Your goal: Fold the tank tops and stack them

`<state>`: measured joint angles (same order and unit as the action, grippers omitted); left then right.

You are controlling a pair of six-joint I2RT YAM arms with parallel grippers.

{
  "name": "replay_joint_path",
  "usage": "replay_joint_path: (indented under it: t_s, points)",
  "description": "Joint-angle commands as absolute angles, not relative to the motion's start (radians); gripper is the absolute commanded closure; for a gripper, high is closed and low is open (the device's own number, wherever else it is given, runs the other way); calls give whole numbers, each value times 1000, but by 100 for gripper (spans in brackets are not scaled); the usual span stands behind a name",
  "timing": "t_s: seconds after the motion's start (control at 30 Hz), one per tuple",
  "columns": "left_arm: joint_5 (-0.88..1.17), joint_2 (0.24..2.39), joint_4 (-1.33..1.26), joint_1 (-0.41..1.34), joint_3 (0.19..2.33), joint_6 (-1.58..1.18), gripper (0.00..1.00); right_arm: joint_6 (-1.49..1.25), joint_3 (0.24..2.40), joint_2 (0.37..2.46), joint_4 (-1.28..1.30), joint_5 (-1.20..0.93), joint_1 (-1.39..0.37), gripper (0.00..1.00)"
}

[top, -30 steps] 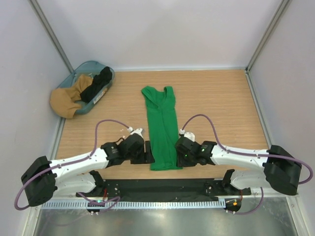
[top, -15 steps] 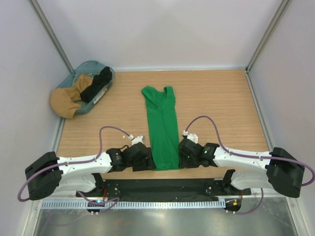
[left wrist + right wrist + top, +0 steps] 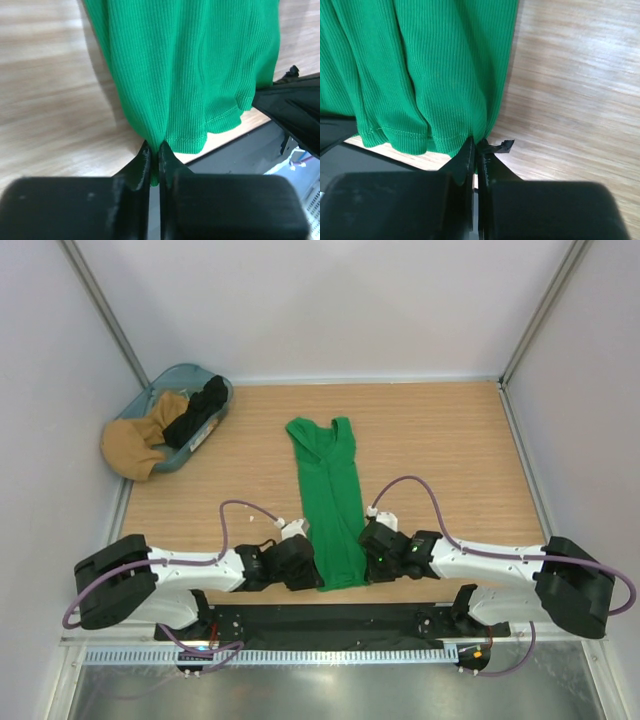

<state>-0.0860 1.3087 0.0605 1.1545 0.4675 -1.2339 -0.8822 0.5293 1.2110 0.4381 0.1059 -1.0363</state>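
A robot lab cell: plain white walls [image 3: 330, 300] enclosing a wooden table [image 3: 440, 440]

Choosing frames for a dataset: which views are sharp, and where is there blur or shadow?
Top external: even light, sharp, no glare on the table. Left wrist: green tank top ribbing crisp, left gripper blurred, a shadow beside the fabric. Right wrist: ribbing crisp, right gripper blurred.

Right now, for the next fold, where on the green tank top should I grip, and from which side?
Its near hem corners, one from each outer side. The green tank top lies as a narrow strip, hem toward the arm bases, both corners exposed. The left gripper and right gripper are shut there, probably well placed.
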Motion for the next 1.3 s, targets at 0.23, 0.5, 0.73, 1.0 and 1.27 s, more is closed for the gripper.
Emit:
replay_joint_path:
  t_s: [0.23, 0.5, 0.73, 1.0, 1.27]
  points:
    - [-136, 1272, 165, 1195, 529, -1238, 100, -844, 630, 1157, 555, 118, -1051, 99]
    - [-189, 1235, 308, 1132, 655, -1170, 100, -772, 814, 1209, 670, 253, -1045, 99]
    - [-160, 1224, 341, 994, 713, -1085, 100, -700, 959, 1302, 687, 290, -960, 99]
    - [-52, 1310, 353, 787, 831, -948, 100, -620, 1136, 1437, 673, 287, -816, 99]
    - [-12, 1497, 410, 646, 1055, -836, 100, -575, 1323, 1639, 672, 293, -718, 99]
